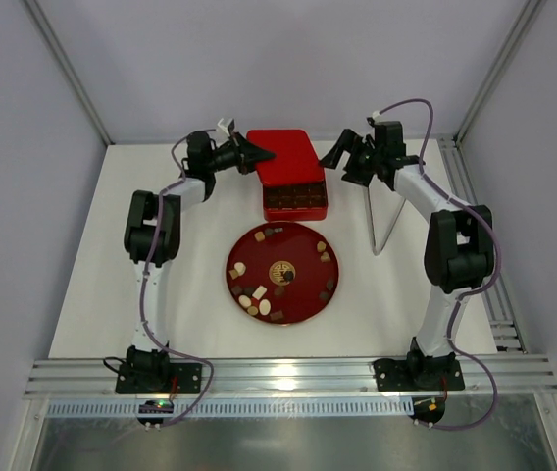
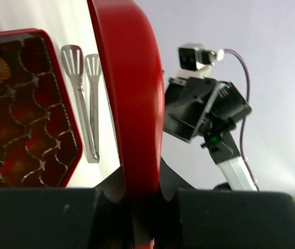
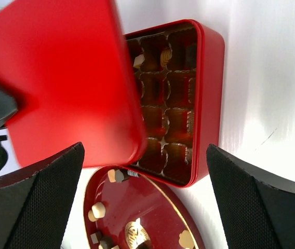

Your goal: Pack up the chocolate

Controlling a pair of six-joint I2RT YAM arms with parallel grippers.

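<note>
Top view: a white table (image 1: 112, 294) sits in a booth of pale grey walls (image 1: 278, 59) and metal posts (image 1: 69, 69). The chocolate (image 1: 259, 292) lies scattered on a round red plate (image 1: 303, 294) at the table's middle. Behind the plate stands an open red box (image 1: 295, 215), with tongs (image 1: 374, 221) lying to its right. The left claw (image 1: 262, 154) pinches the red lid (image 1: 283, 157) above the box's far half. The right claw (image 1: 334, 152) hovers beside the box, spread wide.

Left wrist view: the lid's edge stands upright, clamped between the fingers (image 2: 49, 218). White table and blank wall lie behind.

Right wrist view: both fingers are far apart. Below are the box's cells (image 3: 176, 122), a few holding pieces, and the plate's far part.
</note>
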